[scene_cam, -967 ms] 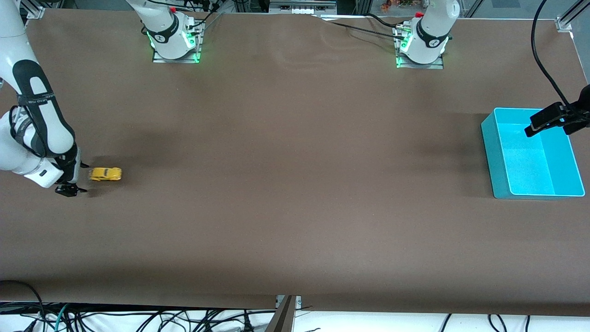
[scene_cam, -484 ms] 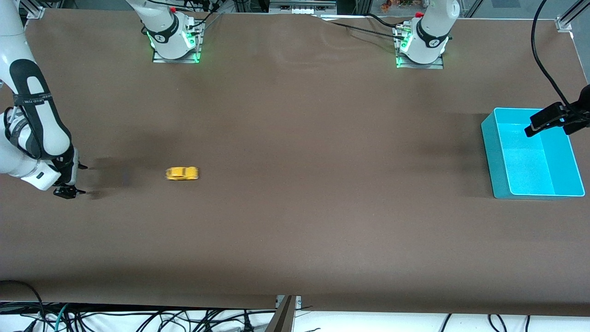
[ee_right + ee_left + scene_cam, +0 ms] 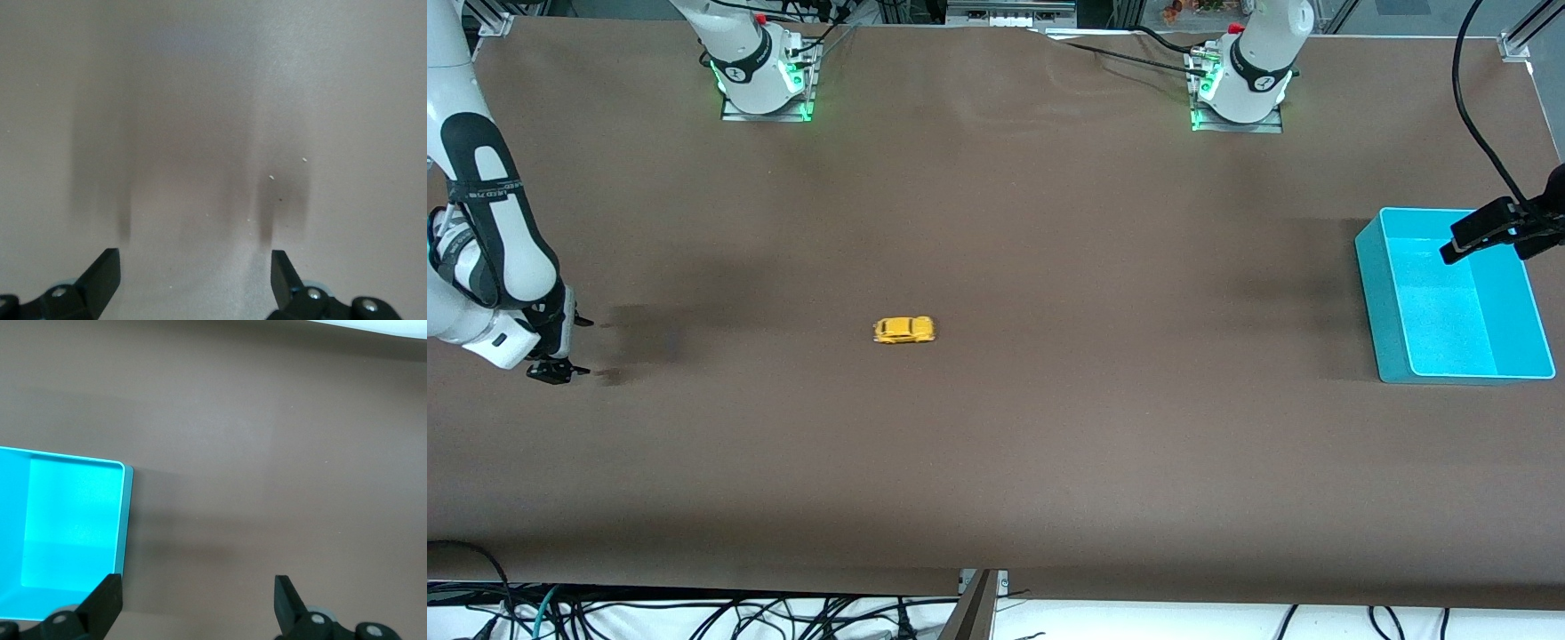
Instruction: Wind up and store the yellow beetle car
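Brown cloth-covered surface (image 3: 996, 462), bare but for two things. Yellow beetle car (image 3: 904, 330) on its wheels near the middle, well apart from the teal bin (image 3: 1383, 302) at the edge toward the left arm's end. Right hand (image 3: 560, 345) low at the edge toward the right arm's end, fingers spread wide, holding nothing. Left hand (image 3: 1480, 233) waiting over the bin's rim, fingers likewise wide apart and empty. Winding apparently done, car loose on the surface; storing not yet begun. Next move likely calls for the left hand to reach the car, close across its narrow body and carry it into the bin.
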